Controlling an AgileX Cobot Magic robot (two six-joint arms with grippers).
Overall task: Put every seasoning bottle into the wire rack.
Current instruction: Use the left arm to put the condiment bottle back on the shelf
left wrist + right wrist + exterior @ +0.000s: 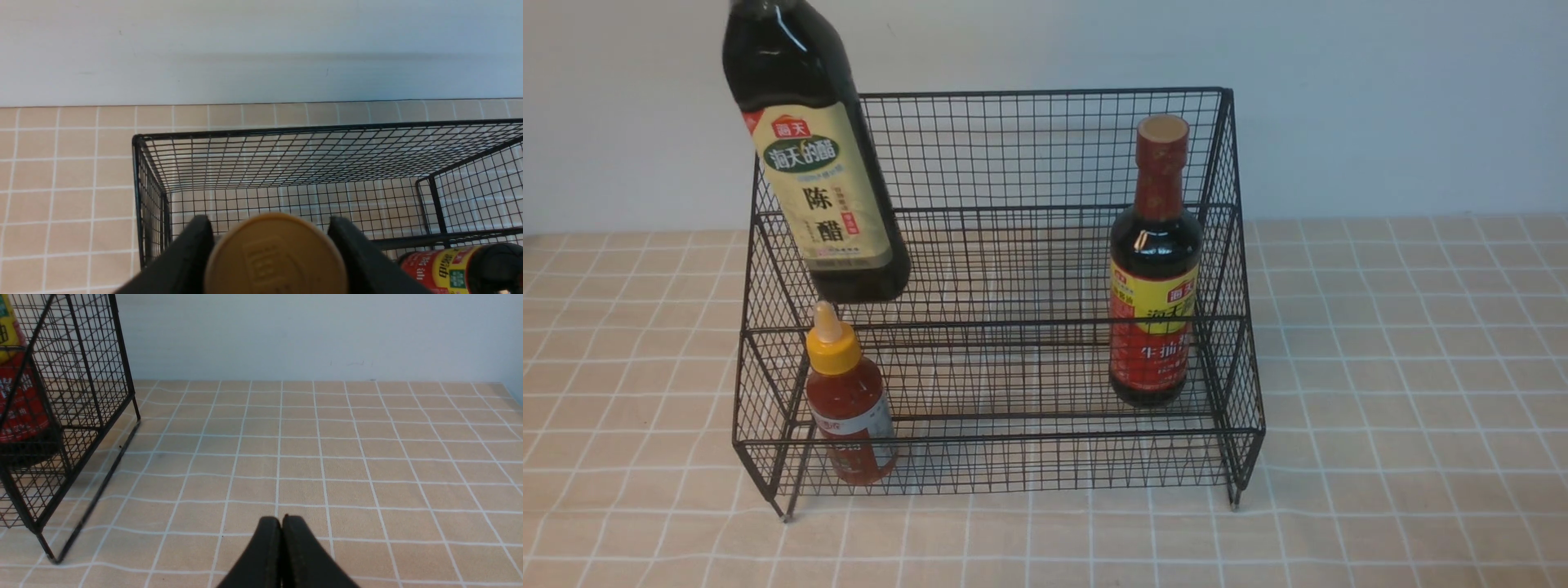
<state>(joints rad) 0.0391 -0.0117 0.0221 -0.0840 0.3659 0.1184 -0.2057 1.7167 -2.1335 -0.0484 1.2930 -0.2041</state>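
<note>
Right, I have the cream-label bottle point(817, 155) hanging in the air, gripped at its gold cap point(276, 255) by the left gripper point(273, 257), whose fingers point(192, 253) press the cap from either side. The bottle tilts, its base swung toward the middle of the wire rack point(1005, 212) and hovering above the left end, over the small red bottle point(849, 400) that stands in the lower front tier. The red-label bottle point(1156, 269) stands at the right end. The right gripper point(282, 555) sits pinched shut with nothing in it, over the bare tablecloth point(347, 457) beside the rack.

To do this well, I judge I should carry the bottle back over the upper tier, clear of the yellow nozzle point(829, 327), let the swing settle so the base comes level, then lower straight down. I release only once the base rests on the mesh.
</note>
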